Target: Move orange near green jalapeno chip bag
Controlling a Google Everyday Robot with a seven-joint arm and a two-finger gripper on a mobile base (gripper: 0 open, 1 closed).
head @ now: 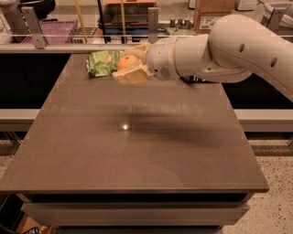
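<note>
**Orange held in the gripper, right beside the green bag at the table's far edge**

At the far left, behind the table (68,151), a purple crate (55,31) sits beyond a metal rail (59,47) that runs along the table's back edge. The green jalapeno chip bag (103,63) lies on the far left part of the dark brown tabletop, close to that rail, with its small orange-red mark facing up.

Just to the right of the bag is the orange (127,61). It is gripped between the two cream-coloured fingers of the gripper (130,65), one finger under and in front of the fruit and the other behind it, both closed on its sides. The orange is next to the bag's right edge. Whether they touch cannot be told, but the fruit is held above the tabletop.

The white arm (229,45) comes in from the upper right. Its thick forearm lies nearly level over the table's far right side, and the wrist points left toward the bag. It casts a broad shadow (178,130) across the middle of the tabletop, with a small glint of light (124,127) at the shadow's left end. A cardboard box (211,13) stands in the background behind the arm.
</note>
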